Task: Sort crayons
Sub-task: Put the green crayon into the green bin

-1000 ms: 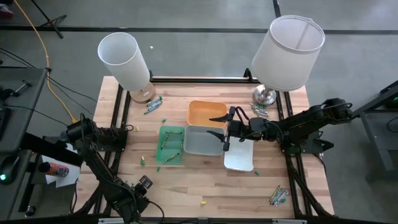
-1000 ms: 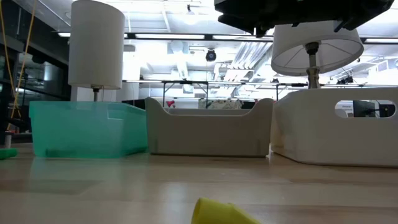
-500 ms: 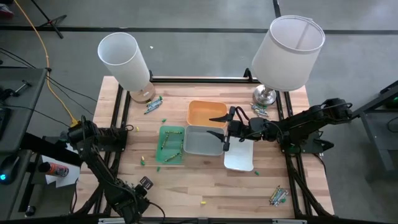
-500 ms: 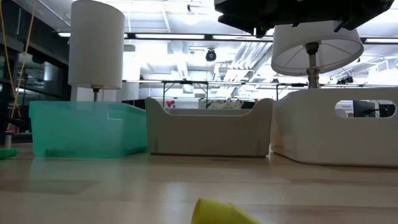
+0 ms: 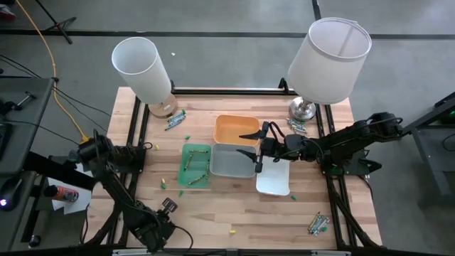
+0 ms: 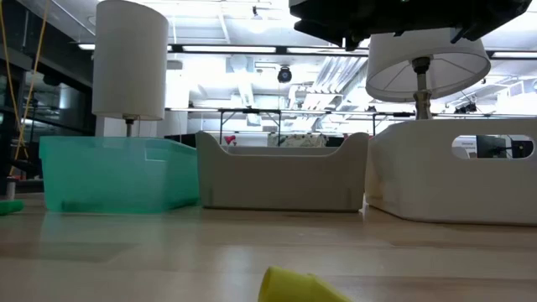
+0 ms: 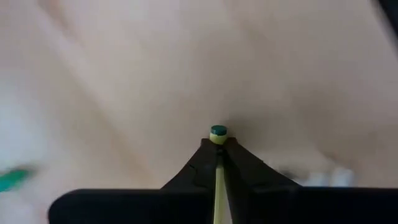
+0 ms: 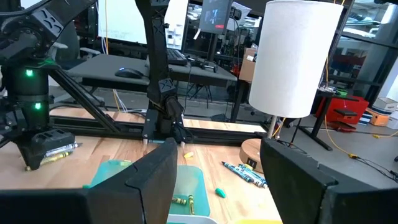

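Observation:
My left gripper (image 5: pixel 168 206) points down over the wooden table's near left part and is shut on a small crayon (image 7: pixel 217 132), yellow-green with a dark green end. My right gripper (image 5: pixel 249 144) hangs open over the grey tray (image 5: pixel 229 162), with nothing between its fingers (image 8: pixel 155 180). Green crayons lie in the green tray (image 5: pixel 195 166). Loose crayons lie on the table: a green one (image 5: pixel 162 183), a yellow one (image 5: pixel 231 231) and small heaps (image 5: pixel 175 119) (image 5: pixel 297 124) (image 5: pixel 318 224). My left gripper pinches the crayon between its two fingertips, coming from above and pointing down. The crayon's dark green end (image 7: pixel 217 130) sticks out just past the tips. A yellow strip (image 7: pixel 218 186) shows between the fingers. Whether the crayon touches the table I cannot tell.
An orange tray (image 5: pixel 237 129) and a white tray (image 5: pixel 274 179) stand by the grey one. Two lamps (image 5: pixel 142 67) (image 5: pixel 328 60) stand at the table's far edge. In the low view a yellow crayon (image 6: pixel 294 285) lies close to the camera.

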{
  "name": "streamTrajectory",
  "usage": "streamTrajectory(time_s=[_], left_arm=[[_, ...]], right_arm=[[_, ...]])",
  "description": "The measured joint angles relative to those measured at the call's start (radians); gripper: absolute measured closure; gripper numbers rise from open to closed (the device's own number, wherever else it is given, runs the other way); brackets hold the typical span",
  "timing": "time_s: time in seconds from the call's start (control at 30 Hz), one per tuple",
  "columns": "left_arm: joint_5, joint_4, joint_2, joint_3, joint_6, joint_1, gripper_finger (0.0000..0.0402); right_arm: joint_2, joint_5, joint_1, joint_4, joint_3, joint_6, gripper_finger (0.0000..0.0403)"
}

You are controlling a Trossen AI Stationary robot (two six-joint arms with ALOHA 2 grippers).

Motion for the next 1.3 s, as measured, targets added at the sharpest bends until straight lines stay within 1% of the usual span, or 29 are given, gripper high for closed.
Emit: streamTrajectory(time_s=[0.13, 0.2, 0.27, 0.33, 0.37, 0.43, 0.5, 0.57, 0.63, 0.7, 0.77, 0.8, 0.93, 1.03, 1.1, 1.2, 1.27, 1.3], left_arm=[[-0.028, -0.016, -0.025, 0.000, 0.017, 0.016, 0.0399], [-0.040, -0.054, -0.061, 0.000, 0.033, 0.027, 0.0400], [-0.095, -0.101, -0.124, 0.000, 0.044, 0.046, 0.0400], [-0.198, -0.136, -0.205, 0.000, 0.049, 0.067, 0.0401], [-0.267, -0.145, -0.249, 0.000, 0.059, 0.076, 0.0401], [-0.437, -0.137, -0.344, 0.000, 0.098, 0.094, 0.0401], [-0.630, -0.118, -0.432, 0.001, 0.138, 0.114, 0.0401], [-0.784, -0.084, -0.508, 0.001, 0.188, 0.146, 0.0401], [-0.861, -0.046, -0.572, 0.001, 0.236, 0.188, 0.0401], [-0.871, 0.025, -0.622, -0.010, 0.288, 0.244, 0.0401], [-0.840, 0.179, -0.673, -0.080, 0.379, 0.310, 0.0401], [-0.794, 0.286, -0.696, -0.131, 0.435, 0.345, 0.0401], [-0.488, 0.846, -0.760, -0.410, 0.630, 0.535, 0.0401], [-0.326, 1.244, -0.761, -0.600, 0.681, 0.690, 0.0401], [-0.208, 1.473, -0.752, -0.682, 0.646, 0.786, 0.0401], [0.005, 1.733, -0.747, -0.753, 0.496, 0.903, 0.0401], [0.110, 1.810, -0.744, -0.769, 0.392, 0.951, 0.0401], [0.139, 1.813, -0.744, -0.770, 0.351, 0.964, 0.0401]], right_arm=[[0.000, 0.000, 0.000, 0.000, 0.000, 0.000, 0.0179], [0.000, 0.000, 0.000, 0.000, 0.000, 0.000, 0.0179], [0.000, 0.000, 0.000, 0.000, 0.000, 0.000, 0.0179], [0.000, 0.000, 0.000, 0.001, 0.000, 0.000, 0.0179], [0.000, 0.000, 0.000, 0.001, 0.000, 0.000, 0.0179], [0.000, 0.000, 0.000, 0.004, 0.000, 0.000, 0.0179], [0.000, 0.000, 0.000, 0.008, 0.000, 0.000, 0.0179], [0.000, 0.000, 0.000, 0.006, 0.000, 0.000, 0.0179], [0.000, 0.000, 0.000, 0.007, 0.000, 0.000, 0.0179], [0.000, 0.000, 0.000, 0.006, 0.000, 0.000, 0.0179], [0.000, 0.000, 0.000, 0.007, 0.000, 0.000, 0.0179], [0.000, 0.000, 0.000, 0.006, 0.000, 0.000, 0.0179], [0.000, 0.000, 0.000, 0.005, 0.000, 0.000, 0.0179], [0.000, 0.000, 0.000, 0.006, 0.000, 0.000, 0.0179], [0.000, 0.000, 0.000, 0.007, 0.000, 0.000, 0.0179], [0.000, -0.010, 0.000, 0.016, 0.000, 0.000, 0.0179], [0.000, -0.036, 0.000, 0.031, 0.000, 0.000, 0.0179], [0.000, -0.050, 0.000, 0.037, 0.000, 0.000, 0.0179]])
